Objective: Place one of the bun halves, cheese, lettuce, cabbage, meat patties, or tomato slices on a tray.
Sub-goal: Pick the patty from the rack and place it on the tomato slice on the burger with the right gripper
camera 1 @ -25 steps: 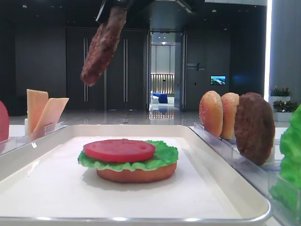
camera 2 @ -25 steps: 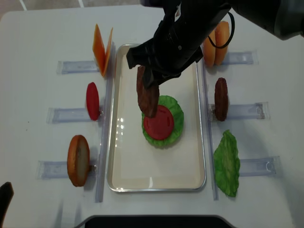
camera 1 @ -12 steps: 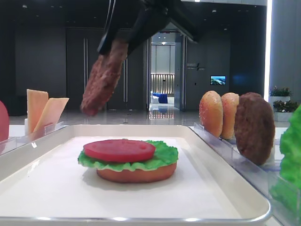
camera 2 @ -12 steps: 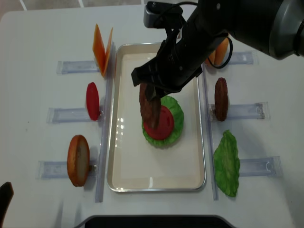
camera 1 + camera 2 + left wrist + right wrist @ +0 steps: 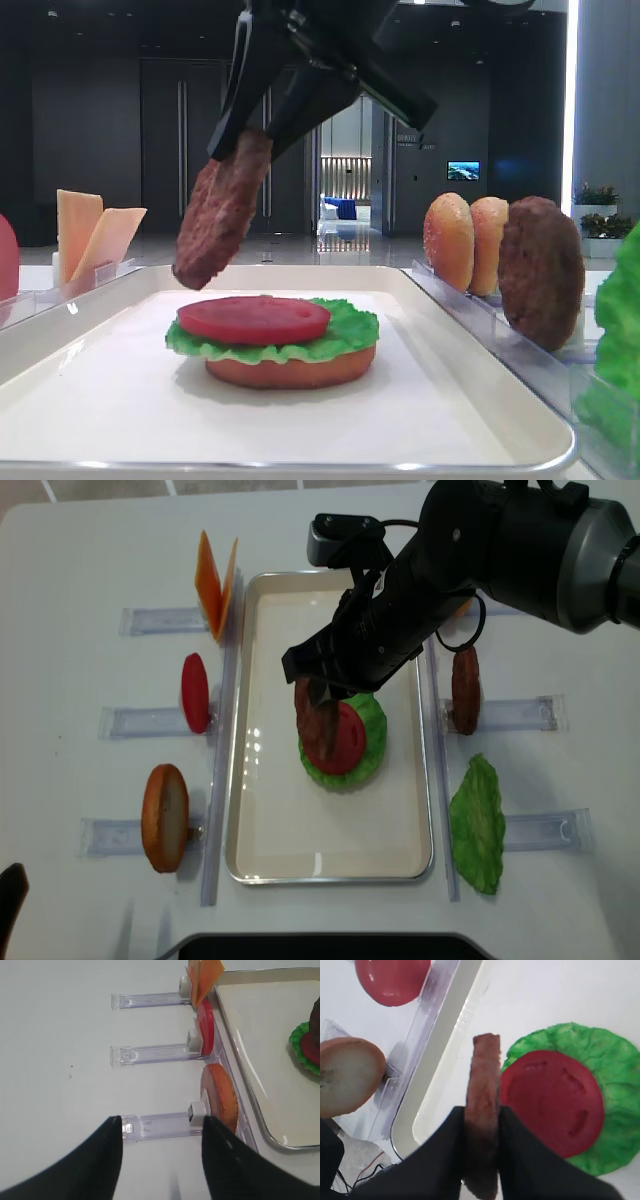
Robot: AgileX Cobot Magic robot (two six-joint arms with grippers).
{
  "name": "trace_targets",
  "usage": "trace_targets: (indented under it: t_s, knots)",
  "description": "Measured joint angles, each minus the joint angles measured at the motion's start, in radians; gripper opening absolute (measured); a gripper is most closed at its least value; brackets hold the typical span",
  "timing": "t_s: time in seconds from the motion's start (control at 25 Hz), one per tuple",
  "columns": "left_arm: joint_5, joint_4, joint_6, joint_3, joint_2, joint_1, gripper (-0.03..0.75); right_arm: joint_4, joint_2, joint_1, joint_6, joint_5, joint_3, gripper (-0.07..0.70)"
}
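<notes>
Patty held on edge above the stack.
Right tool (image 5: 481, 1135) clamped on meat patty (image 5: 222, 210); released tilted, it could miss the tomato slice (image 5: 254, 318) below.

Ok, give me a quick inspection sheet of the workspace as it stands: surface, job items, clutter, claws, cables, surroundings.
Surface: white table, clear side racks on both sides.
Job's things: tray holds a stack of bun half, lettuce and tomato slice. Meat patty hangs edge-down over the stack's left side, not touching it.
Spares on the racks: cheese, tomato, bun on the left; buns, patty, lettuce leaf on the right.
Clutter: nothing seen.
Claws: right claw shut on the meat patty; left claw open, empty, beside the left racks.
Cables: black cable looped on the right arm.
Surroundings: dark hall, lit doorway behind.
</notes>
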State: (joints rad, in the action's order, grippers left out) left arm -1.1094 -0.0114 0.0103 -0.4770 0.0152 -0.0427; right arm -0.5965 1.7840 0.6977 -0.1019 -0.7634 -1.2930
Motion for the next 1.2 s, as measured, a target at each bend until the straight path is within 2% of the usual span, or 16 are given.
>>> trace_targets:
  t_s: [0.76,0.8,0.88,1.0,1.04,1.12,1.2]
  knots:
    - [0.0,0.0,0.0,0.0,0.0,0.0,0.391,-0.001,0.043,-0.017,-0.056,-0.001,0.0,0.142]
    - [0.0,0.0,0.0,0.0,0.0,0.0,0.391,0.003,0.043,-0.027,-0.06,-0.006,0.0,0.167]
    - [0.0,0.0,0.0,0.0,0.0,0.0,0.391,0.019,0.043,-0.054,-0.078,-0.021,0.0,0.27]
    - [0.0,0.0,0.0,0.0,0.0,0.0,0.391,0.034,0.043,-0.096,-0.103,-0.047,0.0,0.491]
    - [0.0,0.0,0.0,0.0,0.0,0.0,0.391,0.035,0.043,-0.102,-0.108,-0.052,0.0,0.538]
    - [0.0,0.0,0.0,0.0,0.0,0.0,0.391,0.036,0.043,-0.105,-0.121,-0.064,0.0,0.603]
    - [0.0,0.0,0.0,0.0,0.0,0.0,0.391,0.04,0.043,-0.105,-0.126,-0.083,-0.003,0.625]
